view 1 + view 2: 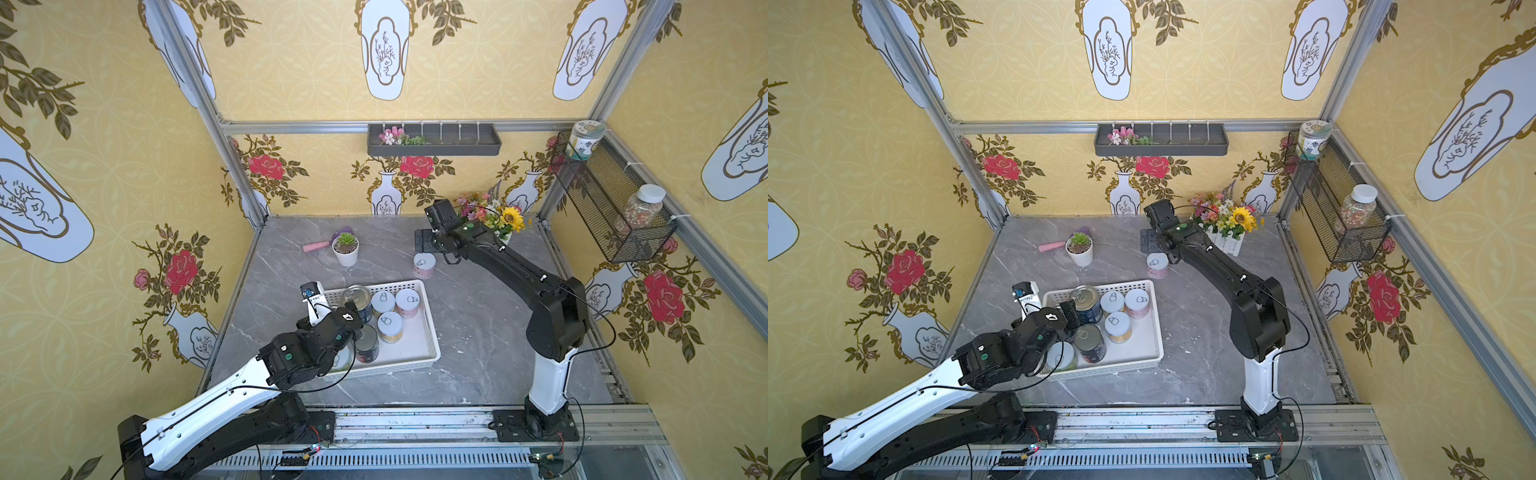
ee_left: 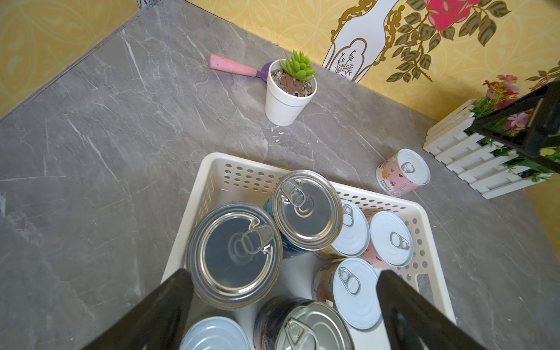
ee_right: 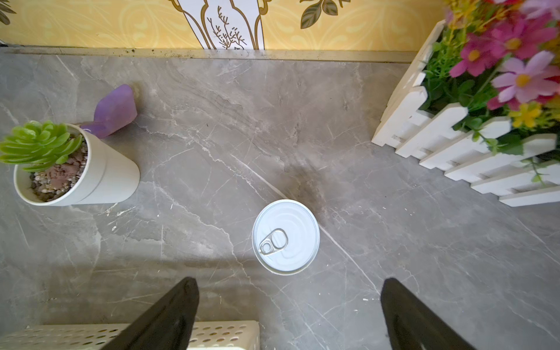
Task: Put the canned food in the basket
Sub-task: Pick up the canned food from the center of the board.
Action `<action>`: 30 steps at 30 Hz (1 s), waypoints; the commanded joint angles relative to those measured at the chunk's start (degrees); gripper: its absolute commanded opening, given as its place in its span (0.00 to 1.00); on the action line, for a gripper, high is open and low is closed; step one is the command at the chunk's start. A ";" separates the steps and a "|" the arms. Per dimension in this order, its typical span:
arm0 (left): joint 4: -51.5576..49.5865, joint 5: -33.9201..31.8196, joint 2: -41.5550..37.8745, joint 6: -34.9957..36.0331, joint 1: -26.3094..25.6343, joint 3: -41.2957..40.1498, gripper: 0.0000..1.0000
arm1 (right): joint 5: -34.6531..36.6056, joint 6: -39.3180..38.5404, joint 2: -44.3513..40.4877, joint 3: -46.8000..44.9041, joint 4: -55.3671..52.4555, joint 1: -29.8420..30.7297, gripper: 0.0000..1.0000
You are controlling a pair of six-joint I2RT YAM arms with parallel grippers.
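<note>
The white perforated basket (image 1: 432, 332) (image 1: 1156, 328) sits mid-table and holds several cans of the canned food. Three of them are metal-topped (image 2: 233, 254) (image 2: 306, 209) (image 2: 306, 327); the others are white-lidded (image 2: 391, 239). My left gripper (image 2: 285, 274) (image 1: 353, 328) hangs open over the basket's left side, above the cans and gripping none. One pink white-lidded can (image 1: 424, 265) (image 1: 1158, 266) (image 3: 286, 237) stands upright on the table beyond the basket's far right corner. My right gripper (image 3: 291, 280) (image 1: 424, 243) is open above the table, just short of that can and clear of it.
A white pot with a succulent (image 1: 345, 248) and a pink-handled purple scoop (image 1: 320, 246) lie at the back left. A white fence box of flowers (image 1: 498, 220) stands at the back right. A black wire basket (image 1: 611, 208) with jars and a dark grey tray (image 1: 434, 141) hang on the walls.
</note>
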 commanded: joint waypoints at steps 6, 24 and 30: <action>1.20 0.63 -0.60 0.25 -0.01 -0.09 1.00 | -4.63 -1.07 6.13 4.51 -4.40 -1.46 0.97; 1.37 0.63 -3.31 0.08 0.04 -0.81 1.00 | -4.31 -3.87 18.66 14.09 -10.96 -1.85 0.97; 1.11 0.63 -2.25 0.08 0.02 -0.46 1.00 | -6.03 -4.06 20.08 14.70 -11.07 -1.76 0.97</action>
